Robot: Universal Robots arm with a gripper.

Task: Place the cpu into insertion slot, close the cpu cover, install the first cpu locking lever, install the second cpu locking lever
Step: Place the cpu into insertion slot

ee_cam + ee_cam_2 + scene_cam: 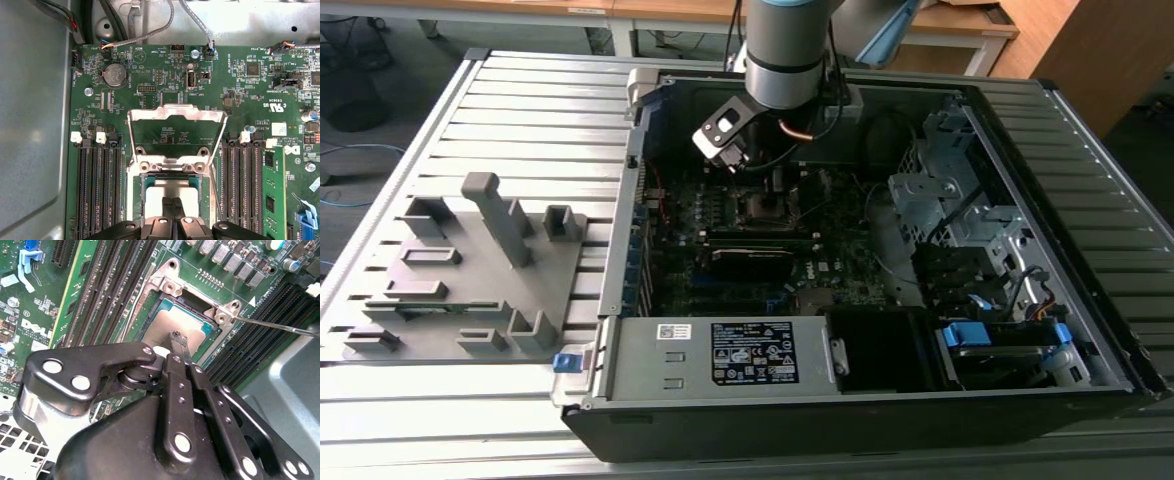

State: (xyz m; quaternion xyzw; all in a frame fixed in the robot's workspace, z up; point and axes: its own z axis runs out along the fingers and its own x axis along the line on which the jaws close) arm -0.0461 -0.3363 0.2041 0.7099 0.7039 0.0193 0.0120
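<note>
silvery metal cpu cover (175, 113) upright, mid-frame | flat silver-grey cpu (155, 196) in insertion slot (134, 200) | black gripper (173, 201) pinched together over it

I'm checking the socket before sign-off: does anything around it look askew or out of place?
Nothing looks damaged. The cpu appears to lie flat in the insertion slot, but the cpu cover stands open on its hinge, and a thin locking lever juts out sideways, unlatched. The shut gripper sits over the cpu.
</note>
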